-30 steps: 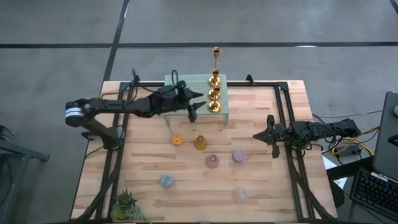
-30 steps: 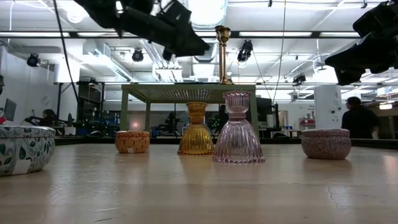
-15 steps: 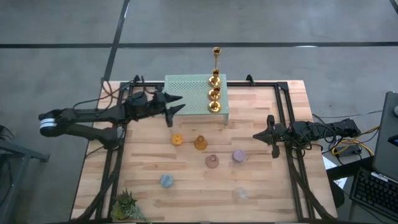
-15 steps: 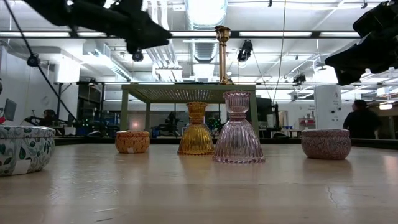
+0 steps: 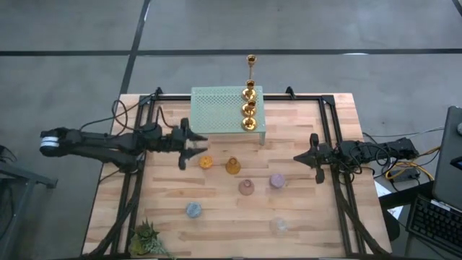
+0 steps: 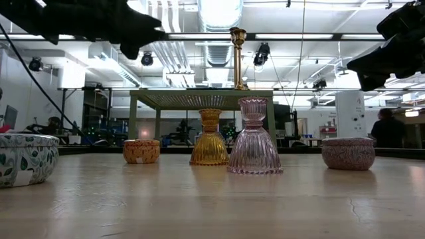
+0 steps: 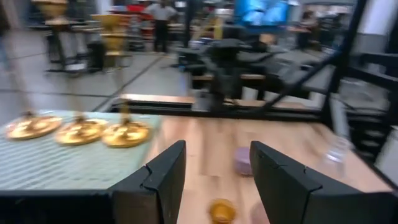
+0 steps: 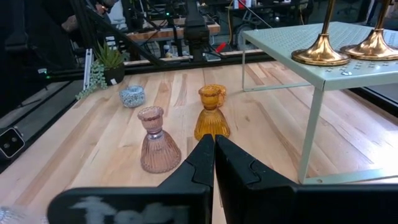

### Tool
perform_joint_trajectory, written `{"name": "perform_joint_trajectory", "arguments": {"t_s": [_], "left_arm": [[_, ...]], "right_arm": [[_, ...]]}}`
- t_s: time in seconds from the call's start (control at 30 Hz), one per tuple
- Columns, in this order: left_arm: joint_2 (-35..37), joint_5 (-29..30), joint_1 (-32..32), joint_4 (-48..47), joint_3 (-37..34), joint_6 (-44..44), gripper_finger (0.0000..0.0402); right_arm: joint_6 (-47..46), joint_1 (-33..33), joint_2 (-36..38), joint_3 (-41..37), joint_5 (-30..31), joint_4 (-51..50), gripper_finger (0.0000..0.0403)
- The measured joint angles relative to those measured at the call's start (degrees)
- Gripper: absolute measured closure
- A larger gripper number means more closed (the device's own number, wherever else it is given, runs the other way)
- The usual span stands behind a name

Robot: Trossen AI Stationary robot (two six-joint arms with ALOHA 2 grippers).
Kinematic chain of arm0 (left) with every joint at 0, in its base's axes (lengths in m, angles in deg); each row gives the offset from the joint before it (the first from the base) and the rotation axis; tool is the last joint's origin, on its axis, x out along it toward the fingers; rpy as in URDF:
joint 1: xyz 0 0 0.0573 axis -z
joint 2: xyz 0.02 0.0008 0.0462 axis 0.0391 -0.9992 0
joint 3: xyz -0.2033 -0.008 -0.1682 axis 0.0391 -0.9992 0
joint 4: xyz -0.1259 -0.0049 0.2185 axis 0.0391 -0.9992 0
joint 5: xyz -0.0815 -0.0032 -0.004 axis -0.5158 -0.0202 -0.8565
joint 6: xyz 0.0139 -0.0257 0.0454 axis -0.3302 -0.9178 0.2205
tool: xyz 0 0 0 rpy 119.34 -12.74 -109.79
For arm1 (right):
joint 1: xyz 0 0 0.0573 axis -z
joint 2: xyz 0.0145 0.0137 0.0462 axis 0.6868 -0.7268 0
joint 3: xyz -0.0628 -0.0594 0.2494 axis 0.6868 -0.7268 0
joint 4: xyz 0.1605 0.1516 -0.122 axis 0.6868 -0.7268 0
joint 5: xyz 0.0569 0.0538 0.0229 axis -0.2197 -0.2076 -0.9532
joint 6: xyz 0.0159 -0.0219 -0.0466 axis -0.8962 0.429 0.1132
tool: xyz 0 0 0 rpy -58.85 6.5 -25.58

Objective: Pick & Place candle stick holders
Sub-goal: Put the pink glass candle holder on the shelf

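Note:
Three gold candle stick holders stand by their round bases on the mint-green stand; the far one is tall and slender. On the table stand the squat orange, amber, pink, purple, blue and clear holders. My left gripper is open and empty, above the table just left of the orange holder. My right gripper is shut and empty at the right, pointing toward the amber and pink holders.
A spiky green plant stands at the near left corner. Black frame rails run along the table's left and right sides. The stand's thin legs rest on the table at the far middle. People show in the room beyond.
My left gripper has drawn back from the gold holders on the stand, toward the table's left edge and then toward its near edge, ending beside the orange holder. No holder has moved.

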Motion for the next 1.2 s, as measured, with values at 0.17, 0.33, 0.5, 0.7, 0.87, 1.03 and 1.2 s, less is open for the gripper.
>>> {"name": "perform_joint_trajectory", "arguments": {"t_s": [0.17, 0.33, 0.5, 0.7, 0.87, 1.03, 1.2], "left_arm": [[-0.57, -0.11, 5.70, 0.48, 0.16, 0.18, 0.0219], [-1.22, -0.11, 9.28, 1.07, 0.15, -0.57, 0.0219], [-3.26, -0.09, 12.73, 1.05, 0.15, -1.98, 0.0219], [-6.65, 0.00, 15.90, 1.14, 0.15, -2.96, 0.0219], [-8.91, 0.07, 17.61, 1.62, 0.15, -5.01, 0.0219], [-10.76, 0.47, 18.70, 1.67, 0.15, -6.76, 0.0219], [-12.59, 0.64, 19.94, 3.30, 0.15, -7.28, 0.0219]], "right_arm": [[0.00, -0.01, -0.02, 0.00, 0.00, 0.00, 0.0394], [0.00, 0.00, -0.02, 0.00, 0.00, 0.00, 0.0394], [0.00, 0.00, -0.02, 0.00, 0.00, -0.01, 0.0394], [0.00, -0.01, -0.02, 0.00, 0.00, 0.00, 0.0394], [0.00, 0.00, -0.01, 0.00, -0.01, -0.01, 0.0394], [0.00, 0.00, -0.02, 0.00, 0.00, -0.01, 0.0394], [0.00, -0.01, -0.02, 0.00, -0.01, -0.02, 0.0394]]}}
